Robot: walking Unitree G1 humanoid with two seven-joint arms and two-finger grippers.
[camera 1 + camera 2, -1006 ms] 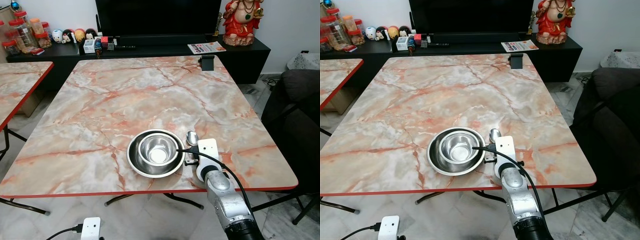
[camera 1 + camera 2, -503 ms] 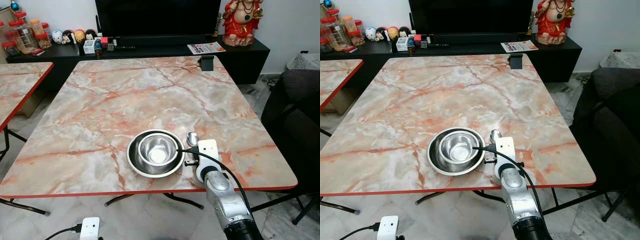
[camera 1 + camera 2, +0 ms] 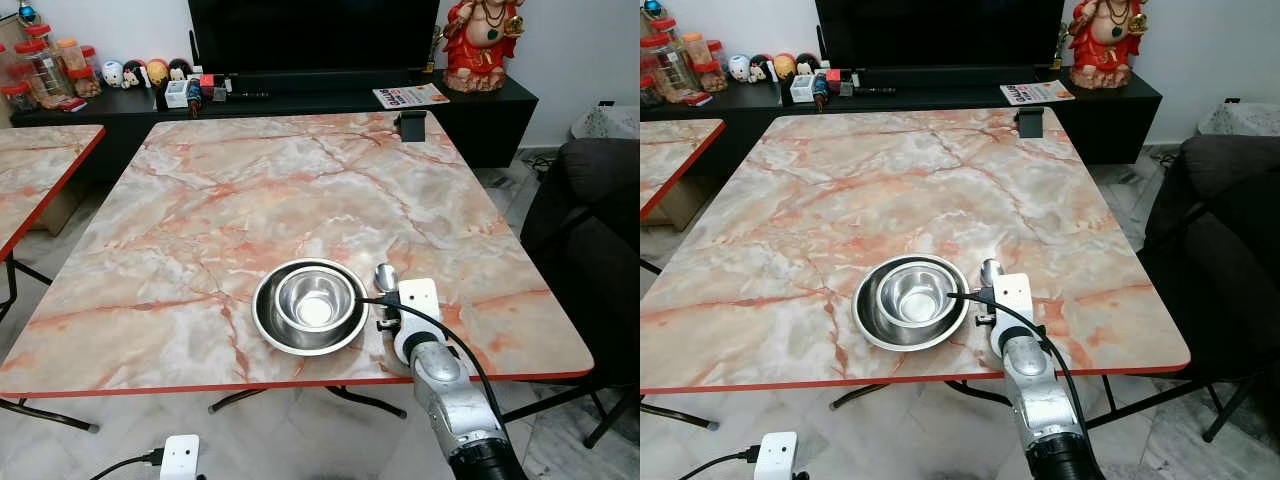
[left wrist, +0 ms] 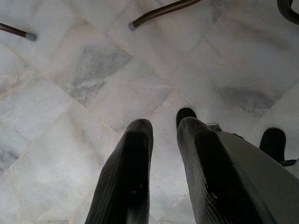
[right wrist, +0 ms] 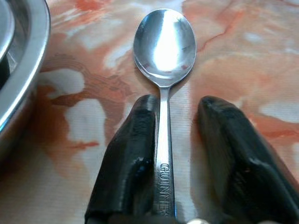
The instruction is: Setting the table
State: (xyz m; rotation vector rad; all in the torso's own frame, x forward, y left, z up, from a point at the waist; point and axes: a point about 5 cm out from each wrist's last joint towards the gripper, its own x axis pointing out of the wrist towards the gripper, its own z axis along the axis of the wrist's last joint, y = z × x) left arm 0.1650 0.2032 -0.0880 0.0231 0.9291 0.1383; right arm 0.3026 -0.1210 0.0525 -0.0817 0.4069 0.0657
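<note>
Near the front edge of the marble table (image 3: 250,180), a small steel bowl (image 3: 314,298) sits inside a steel plate (image 3: 268,325). A steel spoon (image 3: 385,276) lies flat on the table just right of the plate, its bowl pointing away from me. My right gripper (image 5: 180,100) is low over the spoon and open. The handle runs between the two fingers (image 5: 135,140), close against one of them. My left gripper (image 4: 163,126) hangs over the tiled floor, with a narrow gap between its fingers and nothing held.
A small black stand (image 3: 412,125) is at the table's far right edge. Behind the table is a black TV cabinet (image 3: 300,95) with jars and figurines. A dark sofa (image 3: 590,230) is at the right, a second table (image 3: 40,160) at the left, and the white camera housing of my left gripper above the floor.
</note>
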